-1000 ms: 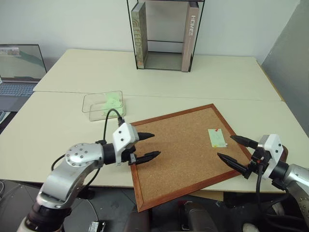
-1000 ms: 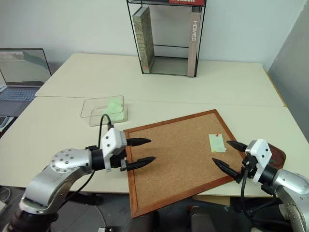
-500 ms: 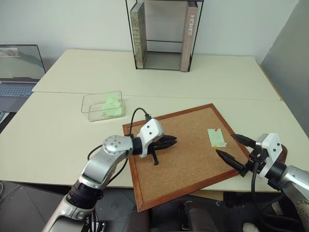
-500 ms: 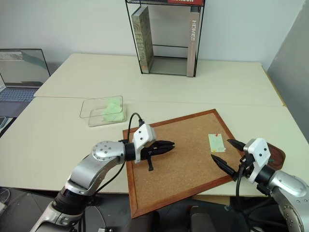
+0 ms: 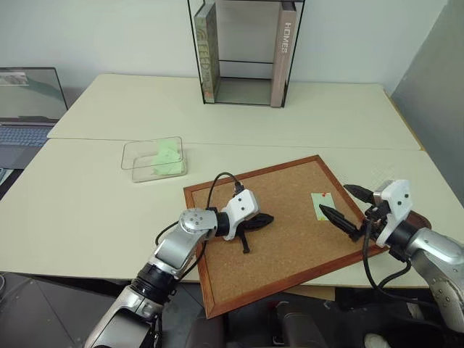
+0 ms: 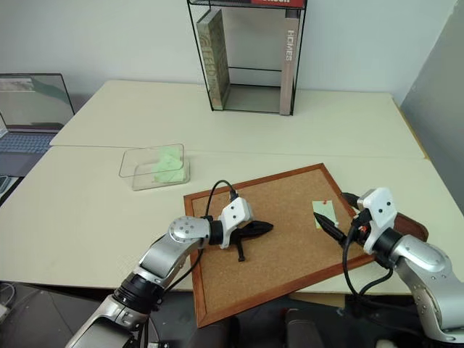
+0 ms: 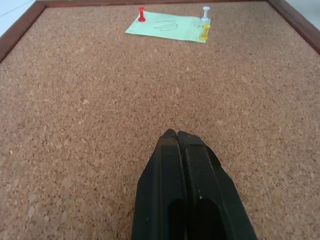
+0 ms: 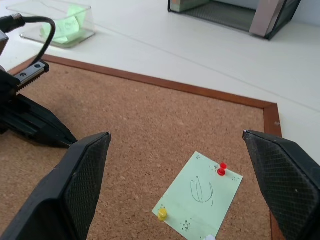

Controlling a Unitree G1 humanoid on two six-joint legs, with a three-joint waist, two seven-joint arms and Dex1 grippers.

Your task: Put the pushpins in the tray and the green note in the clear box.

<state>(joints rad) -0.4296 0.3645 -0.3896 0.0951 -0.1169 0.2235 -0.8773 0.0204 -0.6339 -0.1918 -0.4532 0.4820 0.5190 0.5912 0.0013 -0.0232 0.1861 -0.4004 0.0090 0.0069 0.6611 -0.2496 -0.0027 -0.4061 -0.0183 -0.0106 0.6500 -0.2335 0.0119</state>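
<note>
Resting on the middle of the corkboard [image 5: 275,225], the left end effector [image 7: 176,135] is seen with its fingers pressed together, nothing held. The right end effector [image 5: 346,204] is spread wide at the corkboard's right edge, just beside the green note [image 8: 199,194], which is fixed there by a red pushpin [image 8: 222,169], a yellow pushpin [image 8: 162,214] and a white one [image 7: 205,10]. The clear box [image 5: 154,158] is set on the worktop [image 5: 87,196] beyond the corkboard's far left corner, green paper inside.

The green note [image 8: 198,197] lies flat on the corkboard [image 5: 283,239], pinned by red [image 8: 222,169], yellow [image 8: 162,214] and apparently white pushpins [image 7: 205,11].
</note>
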